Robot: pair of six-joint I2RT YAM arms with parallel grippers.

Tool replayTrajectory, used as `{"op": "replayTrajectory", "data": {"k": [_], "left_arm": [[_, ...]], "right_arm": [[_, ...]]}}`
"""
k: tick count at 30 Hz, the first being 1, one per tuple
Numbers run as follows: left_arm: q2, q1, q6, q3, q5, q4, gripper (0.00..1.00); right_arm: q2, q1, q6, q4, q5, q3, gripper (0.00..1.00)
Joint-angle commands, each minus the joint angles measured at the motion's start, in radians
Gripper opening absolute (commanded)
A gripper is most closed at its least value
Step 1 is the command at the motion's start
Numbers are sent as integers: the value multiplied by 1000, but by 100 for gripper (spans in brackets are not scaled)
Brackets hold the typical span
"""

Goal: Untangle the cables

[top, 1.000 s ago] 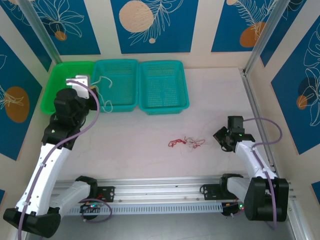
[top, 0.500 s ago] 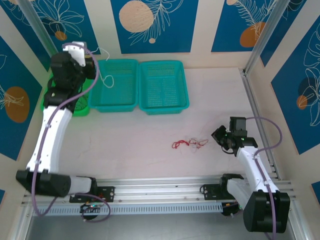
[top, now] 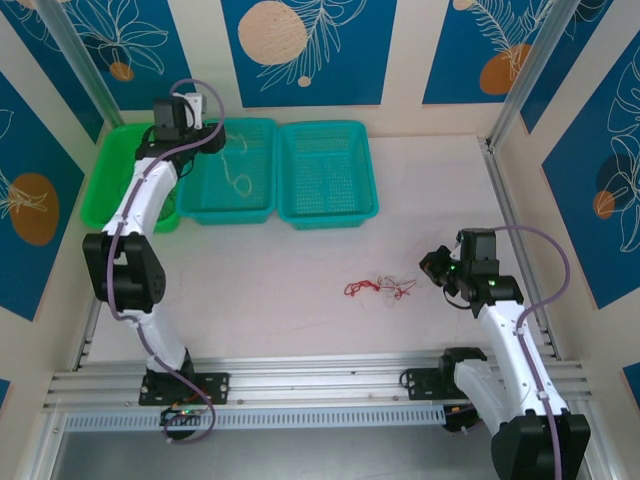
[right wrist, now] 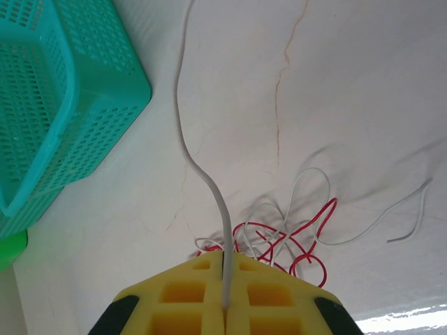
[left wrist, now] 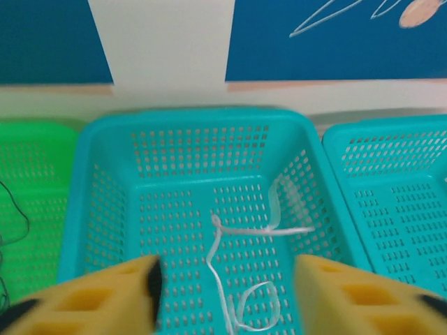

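No writing, label, brand, number or sign can be read; the blue wall panels [top: 305,50] carry only drawn leaf outlines and orange discs, not letters.
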Motion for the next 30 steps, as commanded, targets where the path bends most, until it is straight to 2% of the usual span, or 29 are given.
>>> {"op": "replayTrajectory", "data": {"k": [1, 7, 10, 13, 16, 18, 22, 25, 30], "left_arm": [[-59, 14, -28, -4, 35, 35, 63], [-221, 9, -80, -105, 153, 91, 64], [-340, -14, -122, -218, 306, 209, 63], [-463, -82, -121, -365, 433, 353, 62], [-563, -198, -77, -503, 477, 458, 61], [-611, -302, 2, -578, 504, 482, 61], [-649, -478, 108, -706, 553, 539, 61], [-630, -588, 103, -787, 517, 626, 61], [-537, -748, 102, -831, 450, 719, 61]], "right_arm": [[-16, 16, 12, -35, -19, 32, 0], [1, 61, 0, 13, -73, 60, 0], [16, 119, -8, 39, -99, 106, 0], [44, 177, -20, 59, -118, 162, 0], [82, 217, -19, 65, -132, 223, 0], [109, 238, -13, 74, -145, 259, 0], [147, 277, 6, 77, -151, 319, 0], [166, 306, 23, 78, -143, 354, 0], [172, 363, 72, 90, -113, 386, 0]]}}
